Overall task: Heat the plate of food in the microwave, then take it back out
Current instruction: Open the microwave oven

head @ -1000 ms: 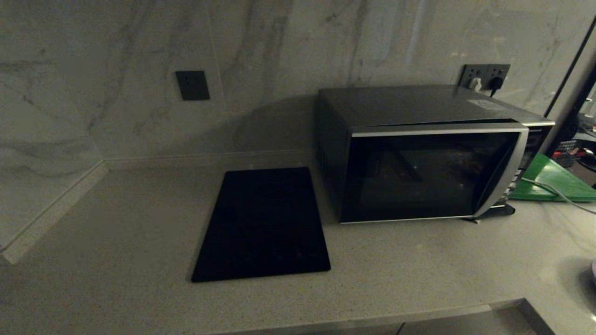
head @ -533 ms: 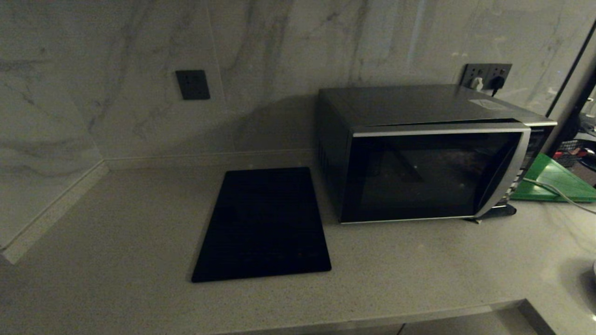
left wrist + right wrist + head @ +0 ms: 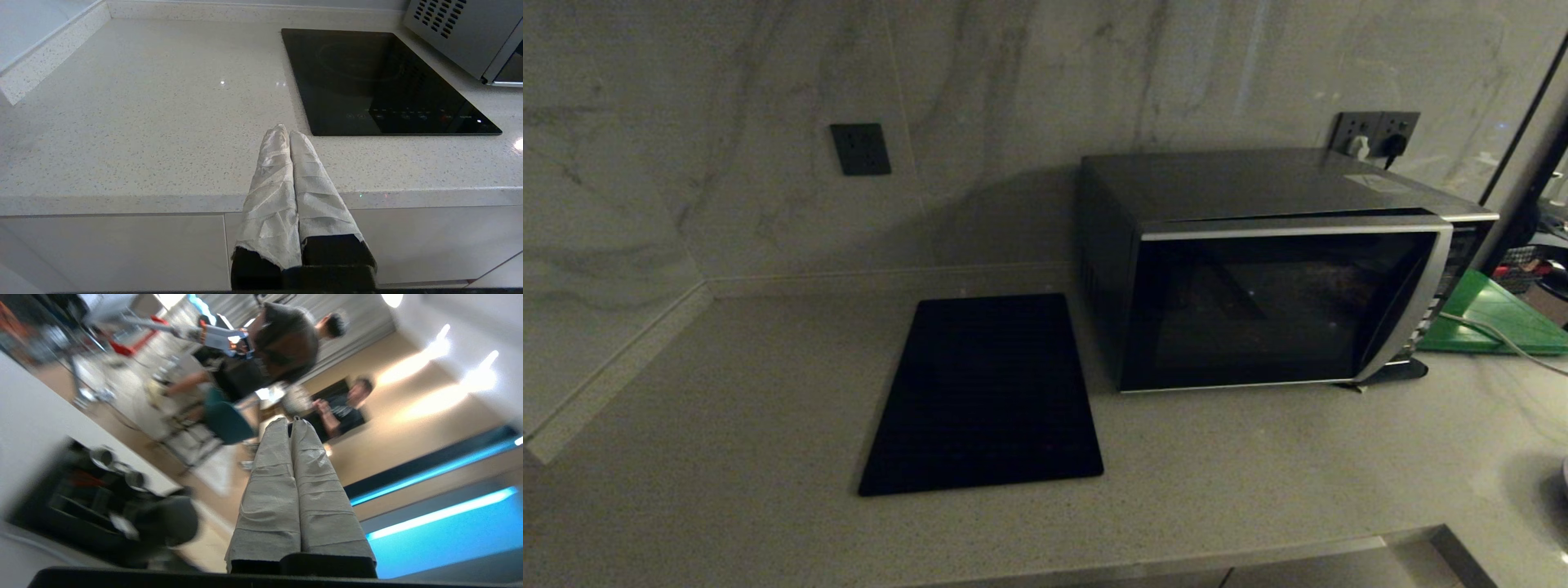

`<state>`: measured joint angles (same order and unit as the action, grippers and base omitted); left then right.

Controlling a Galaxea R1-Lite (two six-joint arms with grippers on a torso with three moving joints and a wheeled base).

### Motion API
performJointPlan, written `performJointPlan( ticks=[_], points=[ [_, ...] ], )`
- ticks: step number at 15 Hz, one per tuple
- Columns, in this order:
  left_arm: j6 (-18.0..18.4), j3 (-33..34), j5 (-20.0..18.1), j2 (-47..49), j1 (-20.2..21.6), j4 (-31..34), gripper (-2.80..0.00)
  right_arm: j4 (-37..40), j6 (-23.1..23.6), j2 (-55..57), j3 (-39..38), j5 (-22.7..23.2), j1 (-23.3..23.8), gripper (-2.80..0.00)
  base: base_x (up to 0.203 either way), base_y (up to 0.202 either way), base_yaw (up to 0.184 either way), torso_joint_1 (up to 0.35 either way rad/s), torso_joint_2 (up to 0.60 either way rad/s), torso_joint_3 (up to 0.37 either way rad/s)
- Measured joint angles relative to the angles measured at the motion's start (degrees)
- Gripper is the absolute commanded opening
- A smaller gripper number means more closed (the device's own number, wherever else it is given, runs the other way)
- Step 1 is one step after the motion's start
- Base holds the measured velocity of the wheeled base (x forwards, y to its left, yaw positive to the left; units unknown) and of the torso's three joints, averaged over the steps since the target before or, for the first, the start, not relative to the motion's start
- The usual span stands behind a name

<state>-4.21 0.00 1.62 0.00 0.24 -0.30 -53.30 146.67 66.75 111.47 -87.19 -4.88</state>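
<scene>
The microwave [image 3: 1258,302] stands at the back right of the counter with its dark glass door slightly ajar; its vented side [image 3: 461,36] shows in the left wrist view. The plate of food is out of view. My left gripper [image 3: 286,130] is shut and empty, its fingers wrapped in white cloth. It hovers over the counter's front edge, near the front left corner of the black cooktop. My right gripper [image 3: 290,421] is also shut and empty and points away from the counter into the room. Neither arm shows in the head view.
A flat black induction cooktop lies left of the microwave. A green board [image 3: 1494,318] with a grey cable [image 3: 1486,331] over it sits to the microwave's right. Wall sockets [image 3: 1372,131] are behind the microwave. A raised ledge [image 3: 613,376] borders the counter's left side.
</scene>
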Motion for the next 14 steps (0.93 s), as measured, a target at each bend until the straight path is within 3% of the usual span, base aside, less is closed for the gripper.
performJointPlan(
  ticks=[4, 6, 8, 10, 12, 14],
  points=[
    [0.02, 0.0, 0.0, 0.0, 0.0, 0.0, -2.8, -25.66, -0.37, 2.17, -10.29, 0.01, 1.48, -2.8, 0.0, 0.0, 0.0, 0.0, 0.0, 0.0],
    [0.02, 0.0, 0.01, 0.0, 0.0, 0.0, -2.8, -30.72, 1.94, 2.63, -12.73, 0.0, 6.4, -2.8, 0.0, 0.0, 0.0, 0.0, 0.0, 0.0],
    [0.02, 0.0, 0.0, 0.0, 0.0, 0.0, -2.8, -24.58, 5.38, 2.18, -9.88, 0.01, 9.56, -2.8, 0.0, 0.0, 0.0, 0.0, 0.0, 0.0],
    [0.02, 0.0, 0.0, 0.0, 0.0, -0.02, -2.8, -8.46, 6.06, 1.75, -3.36, 0.01, 11.57, -2.8, 0.0, 0.0, 0.0, 0.0, 0.0, 0.0],
    [0.02, 0.0, 0.01, 0.0, 0.0, -0.02, -2.8, 7.93, 1.65, 2.32, 0.11, 0.01, 14.19, -2.8, 0.0, 0.0, 0.0, 0.0, 0.0, 0.0],
    [0.02, 0.0, 0.0, 0.0, 0.0, -0.02, -2.8, 15.13, -8.5, 3.81, 1.13, 0.1, 16.99, -2.8, 0.0, 0.0, 0.0, 0.0, 0.0, 0.0]
  ],
)
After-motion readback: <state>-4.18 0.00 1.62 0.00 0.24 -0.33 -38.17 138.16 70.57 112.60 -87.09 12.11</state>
